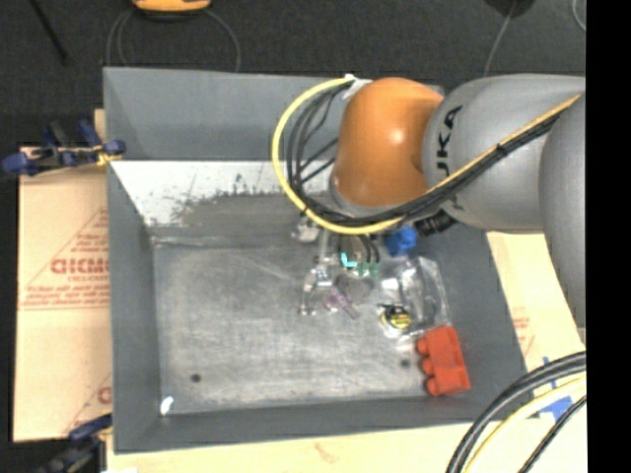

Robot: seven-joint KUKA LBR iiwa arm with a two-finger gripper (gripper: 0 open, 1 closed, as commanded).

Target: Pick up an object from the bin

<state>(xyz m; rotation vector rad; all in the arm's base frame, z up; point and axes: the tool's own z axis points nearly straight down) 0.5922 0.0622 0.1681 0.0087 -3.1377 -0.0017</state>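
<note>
Reaching in from right, claw (329, 300) low over bin (222, 313) centre.

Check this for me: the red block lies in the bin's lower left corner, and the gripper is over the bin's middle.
Not quite: the red block lies in the bin's lower right corner, as the camera view shows. The gripper is over the bin's middle.
</note>
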